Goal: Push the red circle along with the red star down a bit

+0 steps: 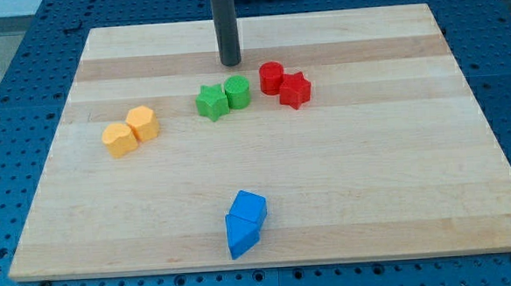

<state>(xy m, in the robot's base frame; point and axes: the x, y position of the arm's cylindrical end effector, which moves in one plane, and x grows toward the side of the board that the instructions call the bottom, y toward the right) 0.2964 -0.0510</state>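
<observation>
The red circle [271, 76] and the red star [295, 90] sit touching each other right of the board's centre, near the view's top; the star is to the lower right of the circle. My tip [230, 63] rests on the board to the upper left of the red circle, a short gap away, just above the green circle [237, 91].
A green star [210, 101] touches the green circle on its left. Two yellow blocks [140, 123] [119, 139] sit together at the view's left. Two blue blocks [249, 208] [241, 236] sit together near the bottom edge of the wooden board [414, 152].
</observation>
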